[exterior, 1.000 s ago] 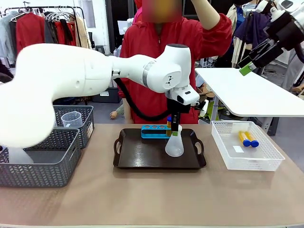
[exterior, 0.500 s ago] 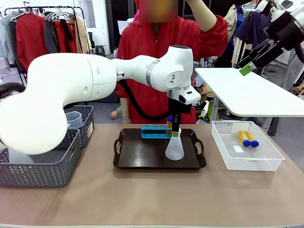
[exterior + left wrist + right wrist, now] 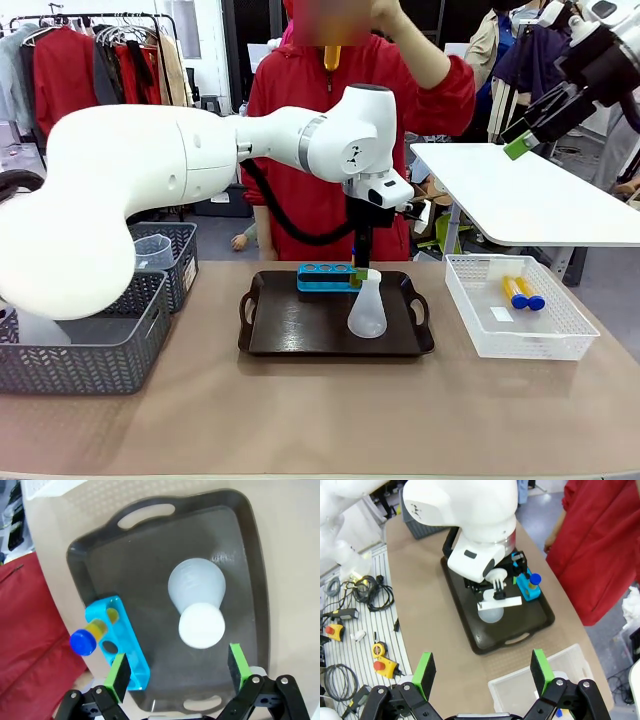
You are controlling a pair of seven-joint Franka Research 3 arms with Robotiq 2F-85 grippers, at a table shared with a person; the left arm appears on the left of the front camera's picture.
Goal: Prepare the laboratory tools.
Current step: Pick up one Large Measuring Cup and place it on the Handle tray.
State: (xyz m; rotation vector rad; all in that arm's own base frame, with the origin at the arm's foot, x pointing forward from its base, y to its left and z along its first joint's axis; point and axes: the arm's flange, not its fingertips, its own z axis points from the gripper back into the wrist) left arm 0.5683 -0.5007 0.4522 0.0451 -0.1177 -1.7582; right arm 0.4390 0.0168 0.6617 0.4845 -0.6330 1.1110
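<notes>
Tan tabletop, dark brown tray [image 3: 330, 350] mid-table: left pincer [image 3: 179, 672] spread wide and empty over the conical flask [image 3: 197, 602].

We note the flask standing upright on the tray floor, directly under the pincer and between its green pads [image 3: 118, 677], touching neither; we judge it is set on its broad base to stay steady. It is translucent white, cone-bodied and narrow-necked, probably light plastic. Just beside the pincer, a glossy blue rack [image 3: 117, 640] holds one yellow-orange tube [image 3: 82, 641] upright, blue cap up. Well off to the pincer's right, two more tubes [image 3: 522, 292] lie loose in a white mesh basket [image 3: 505, 345]; far to its left the clear beaker [image 3: 152, 250] sits in a grey basket [image 3: 185, 270]. Right pincer [image 3: 483, 670] hangs high, open, holding nothing.
</notes>
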